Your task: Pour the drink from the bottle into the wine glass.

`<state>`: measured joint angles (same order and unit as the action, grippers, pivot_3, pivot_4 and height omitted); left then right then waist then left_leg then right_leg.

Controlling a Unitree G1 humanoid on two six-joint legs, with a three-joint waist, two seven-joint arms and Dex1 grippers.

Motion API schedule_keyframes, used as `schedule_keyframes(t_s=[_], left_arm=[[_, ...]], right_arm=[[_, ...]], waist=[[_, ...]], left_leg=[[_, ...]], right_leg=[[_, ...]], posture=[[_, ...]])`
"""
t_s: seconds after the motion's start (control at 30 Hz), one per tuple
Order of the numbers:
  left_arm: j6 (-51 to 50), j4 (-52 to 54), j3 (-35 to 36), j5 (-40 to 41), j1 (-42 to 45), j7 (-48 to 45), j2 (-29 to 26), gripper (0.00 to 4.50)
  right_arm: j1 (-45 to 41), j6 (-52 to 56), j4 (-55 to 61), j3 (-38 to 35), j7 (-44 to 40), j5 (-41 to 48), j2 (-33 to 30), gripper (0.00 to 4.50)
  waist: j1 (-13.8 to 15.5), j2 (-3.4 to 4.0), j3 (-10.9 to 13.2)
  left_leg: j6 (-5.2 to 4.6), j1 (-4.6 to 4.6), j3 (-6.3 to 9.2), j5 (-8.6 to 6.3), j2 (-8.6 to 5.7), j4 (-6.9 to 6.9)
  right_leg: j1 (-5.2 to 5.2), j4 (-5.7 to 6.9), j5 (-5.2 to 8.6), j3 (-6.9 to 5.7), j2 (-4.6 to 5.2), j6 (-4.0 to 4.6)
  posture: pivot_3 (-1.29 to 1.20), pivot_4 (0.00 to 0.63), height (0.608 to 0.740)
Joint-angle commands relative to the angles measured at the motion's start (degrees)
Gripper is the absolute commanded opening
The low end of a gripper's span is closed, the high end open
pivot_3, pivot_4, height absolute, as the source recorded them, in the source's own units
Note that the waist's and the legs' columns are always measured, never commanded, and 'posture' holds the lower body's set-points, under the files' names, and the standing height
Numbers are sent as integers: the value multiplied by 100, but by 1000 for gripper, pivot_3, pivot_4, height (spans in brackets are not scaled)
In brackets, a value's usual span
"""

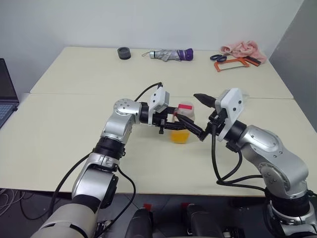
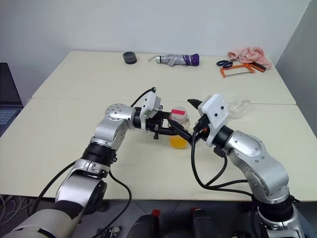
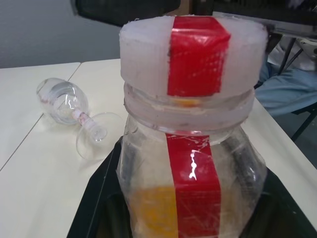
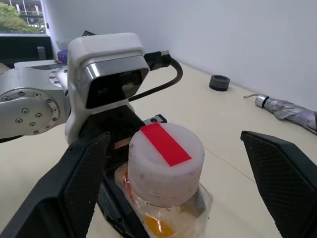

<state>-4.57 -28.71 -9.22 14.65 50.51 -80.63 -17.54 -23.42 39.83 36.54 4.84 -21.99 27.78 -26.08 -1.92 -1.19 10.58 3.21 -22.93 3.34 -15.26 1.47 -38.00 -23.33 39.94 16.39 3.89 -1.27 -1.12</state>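
Observation:
My left gripper (image 1: pixel 174 121) is shut on the bottle (image 1: pixel 184 123), holding it upright above the middle of the table. The bottle is clear plastic with a whitish cap (image 4: pixel 166 158) and a red strip running over the cap and down its side. Orange drink (image 1: pixel 180 136) fills its lower part. My right gripper (image 4: pixel 173 141) is open, with one black finger on each side of the cap and not touching it. The wine glass (image 3: pixel 74 111) lies on its side on the table (image 1: pixel 74 134), behind my right arm (image 2: pixel 237 107).
At the far edge of the table lie a black round object (image 1: pixel 124 52), a folded silver-and-purple umbrella (image 1: pixel 171 54), scissors with an orange saw frame (image 1: pixel 230 63) and a pink cloth (image 1: pixel 242 48). A laptop (image 1: pixel 5 94) stands at the left edge.

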Motion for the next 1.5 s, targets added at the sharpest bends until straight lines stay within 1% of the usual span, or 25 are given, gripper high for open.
schedule_keyframes(t_s=[0.03,0.33,1.27,1.5], left_arm=[[64,190,45,89,103,0,23,1817],[37,237,44,96,71,0,4,1817],[-2,323,34,106,26,-3,-4,1817],[7,321,35,97,28,-1,-6,1817]], right_arm=[[-121,-188,51,-43,26,-136,65,4500],[-169,-53,94,-124,-15,-72,170,4500],[-73,-12,71,-159,-90,-103,133,4500],[-85,269,76,-317,-107,375,289,4500]], waist=[[0,0,0],[-1,0,0],[-1,0,0],[-1,0,0]], left_leg=[[0,0,0,0,0,0],[0,0,0,0,0,0],[0,0,0,0,0,0],[0,0,0,0,1,0]], right_leg=[[0,0,0,0,0,0],[0,0,0,0,0,0],[0,0,0,0,0,0],[0,1,0,0,0,0]], posture=[[0,150,740],[0,150,740],[0,150,740],[0,150,740]])
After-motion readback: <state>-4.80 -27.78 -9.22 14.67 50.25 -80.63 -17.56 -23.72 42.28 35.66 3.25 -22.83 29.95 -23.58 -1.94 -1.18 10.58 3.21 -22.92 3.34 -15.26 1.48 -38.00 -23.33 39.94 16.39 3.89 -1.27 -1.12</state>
